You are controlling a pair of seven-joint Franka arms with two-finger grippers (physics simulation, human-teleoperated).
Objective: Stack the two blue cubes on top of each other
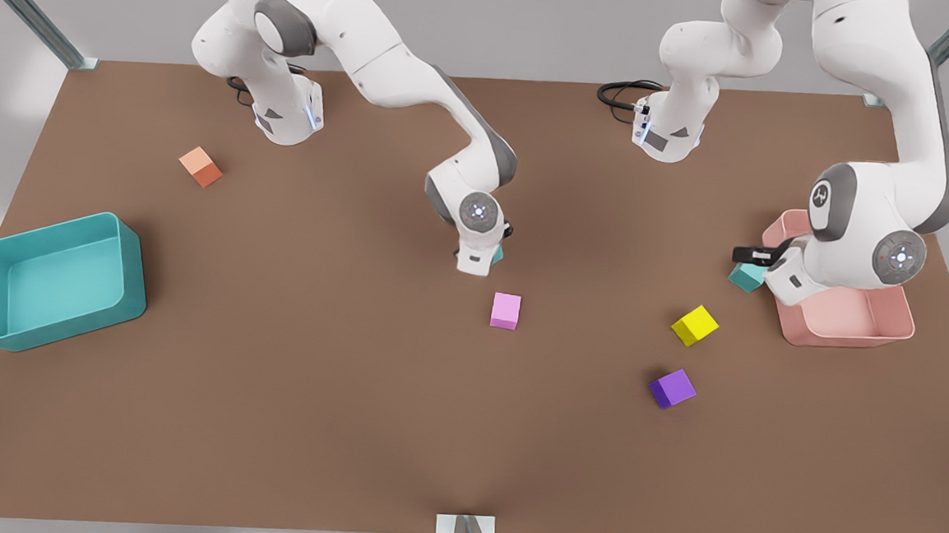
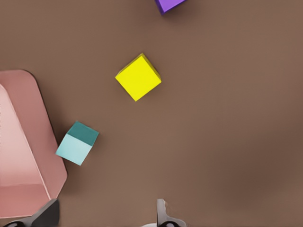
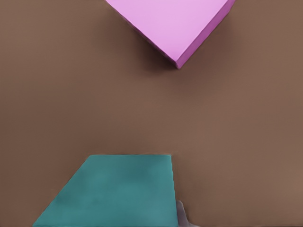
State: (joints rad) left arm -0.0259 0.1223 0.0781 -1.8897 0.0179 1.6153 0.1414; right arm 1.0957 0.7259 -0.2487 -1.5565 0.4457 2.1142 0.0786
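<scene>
Our right claw [image 1: 476,260] is clamped on one teal cube [image 3: 111,191], the pink cube [image 1: 505,310] near; our left claw [image 2: 106,213], fingers apart, hovers by the other teal cube [image 2: 77,143], just beside the pink bin's [image 2: 45,161] corner.

Right pincer [image 1: 481,260] reaches low, fingers seemingly closed; left pincer [image 2: 106,215] hovers, fingers spread.

Two small matte teal cubes sit well apart on the brown table. One cube [image 1: 496,255] sits mid-table, mostly hidden; the other cube [image 1: 746,276] rests flat, just beside a pink bin's corner.
</scene>
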